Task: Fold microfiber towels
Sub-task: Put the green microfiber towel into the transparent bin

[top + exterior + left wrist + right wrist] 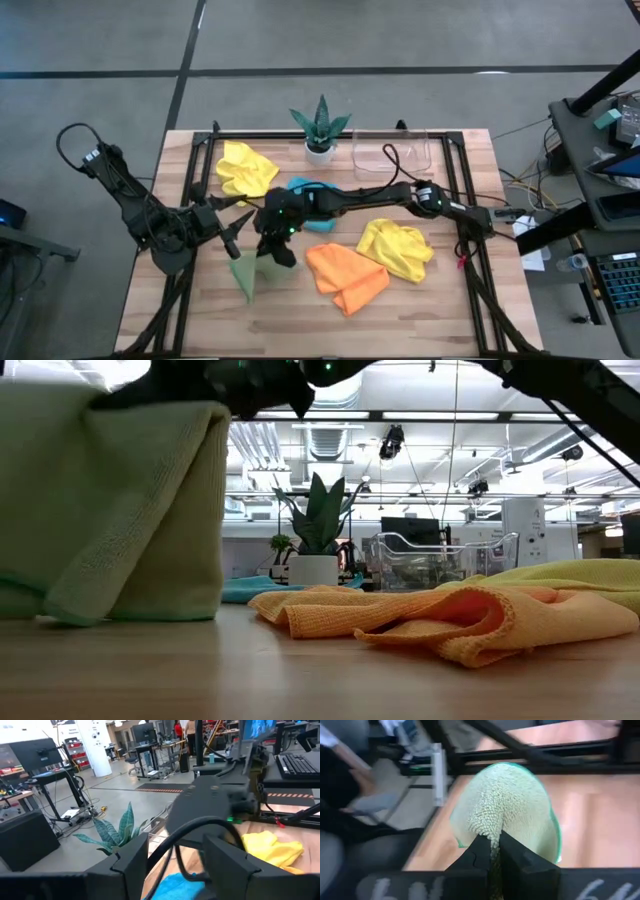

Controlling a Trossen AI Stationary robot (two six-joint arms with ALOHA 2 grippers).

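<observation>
On the wooden table point(420, 310), listed from the left edge across:

1. Left arm: reached in from the table's left side. The left gripper point(232, 232) hung over the left-centre of the table, just beside the green towel, its fingers point(131, 857) spread apart with nothing between them.
2. Green towel point(245, 275): sage green, lifted by its upper edge and hanging down in folds, its lower end on the wood at front left. In the low view point(120, 510) it filled the left side as a draped curtain of cloth.
3. Right gripper point(275, 238): at the end of the right arm, which stretched across the table from the right side. Its fingers point(475, 857) were pressed together, pinching a ridge of the green towel point(507, 810).
4. First yellow towel point(245, 168): crumpled, at the back left.
5. Blue towel point(318, 222): sky blue, bunched near the table's middle, largely under the right arm.
6. Potted plant point(320, 130): spiky green leaves in a white pot, at the back edge, centre.
7. Orange towel point(345, 275): loosely crumpled, front of centre, well apart from the green towel.
8. Clear plastic tray point(392, 152): at the back, just right of the plant.
9. Second yellow towel point(395, 248): crumpled, right of centre, touching the orange towel's edge.
</observation>
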